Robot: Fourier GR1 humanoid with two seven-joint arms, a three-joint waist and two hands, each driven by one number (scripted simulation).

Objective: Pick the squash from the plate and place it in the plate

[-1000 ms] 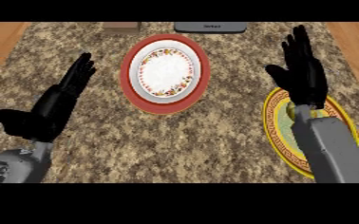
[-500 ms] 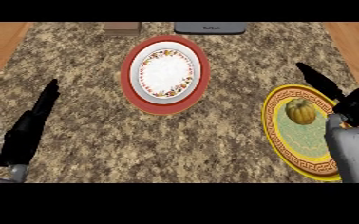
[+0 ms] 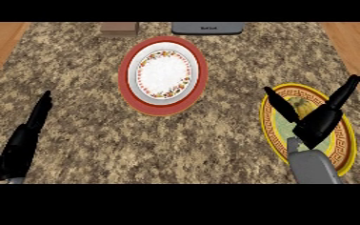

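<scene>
Right hand (image 3: 320, 121) over squash (image 3: 305, 108), yellow plate (image 3: 275, 132)

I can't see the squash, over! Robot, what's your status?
Right hand open over yellow plate, thumb and fingers spread. Squash on that plate, mostly hidden, not gripped. Left hand open at left edge. Path to red plate unobstructed.

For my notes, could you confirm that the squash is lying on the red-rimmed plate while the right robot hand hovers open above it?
Not quite: the head view shows the squash on the yellow plate, under the open right robot hand. The red-rimmed plate holds nothing.
</scene>
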